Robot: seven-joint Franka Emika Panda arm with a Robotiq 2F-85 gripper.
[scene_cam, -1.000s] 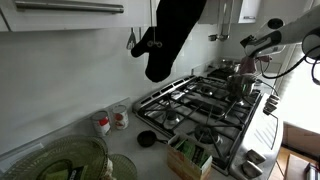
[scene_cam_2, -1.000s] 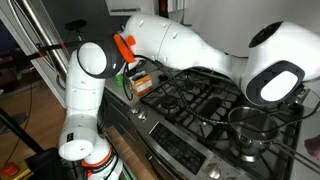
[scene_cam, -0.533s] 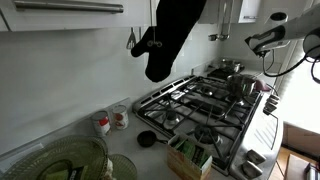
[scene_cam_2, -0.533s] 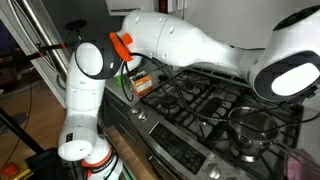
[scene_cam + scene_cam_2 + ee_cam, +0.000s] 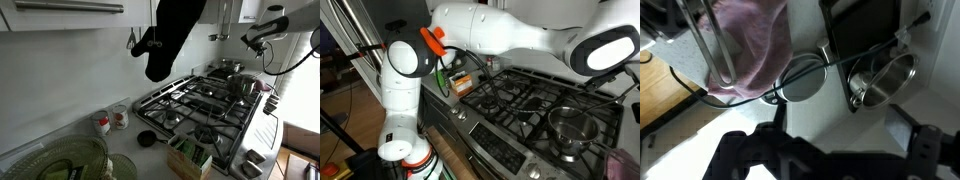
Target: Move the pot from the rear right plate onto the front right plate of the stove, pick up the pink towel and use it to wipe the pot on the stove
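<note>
The pot (image 5: 885, 80) sits well below the end effector (image 5: 830, 155), whose jaws stand spread, empty.

No readable text, labels or numbers anywhere

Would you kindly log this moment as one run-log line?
pot: on stove | pink towel: not held | pincer: open, raised
</note>
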